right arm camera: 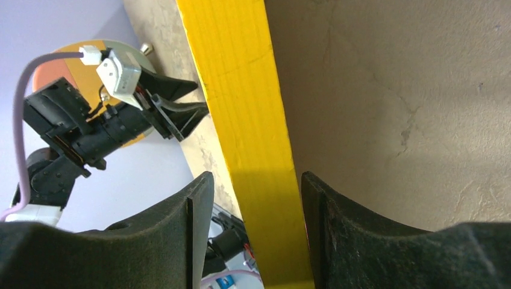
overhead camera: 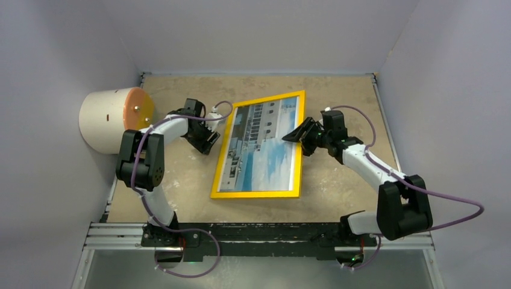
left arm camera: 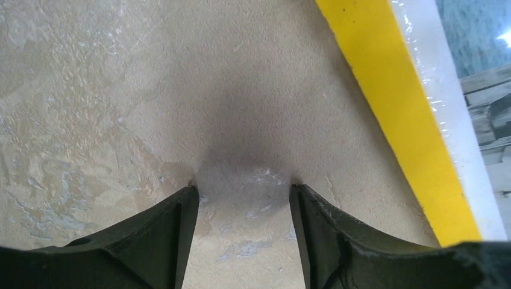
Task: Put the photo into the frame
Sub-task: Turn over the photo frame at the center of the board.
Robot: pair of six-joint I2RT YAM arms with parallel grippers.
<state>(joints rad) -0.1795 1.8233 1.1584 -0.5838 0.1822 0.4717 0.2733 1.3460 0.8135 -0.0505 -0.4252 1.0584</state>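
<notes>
Photo (overhead camera: 268,147) is sitting in the frame (overhead camera: 256,194); left gripper (left arm camera: 244,189) is hovering spread beside it, right gripper (right arm camera: 256,180) is holding its right edge up off the table, likely about to let go.

A mottled beige tabletop (overhead camera: 181,180) is enclosed by pale walls (overhead camera: 259,30) left, right and far. A metal rail (overhead camera: 114,232) is set nearest.

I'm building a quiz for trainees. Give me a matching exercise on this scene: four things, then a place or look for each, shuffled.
1 frame
2 photo
3 left pincer
4 right pincer

A over bare table, beside the frame
B bright yellow border
C astride the frame's edge
D white building, blue sky

Pairs: 1-B, 2-D, 3-A, 4-C
</notes>
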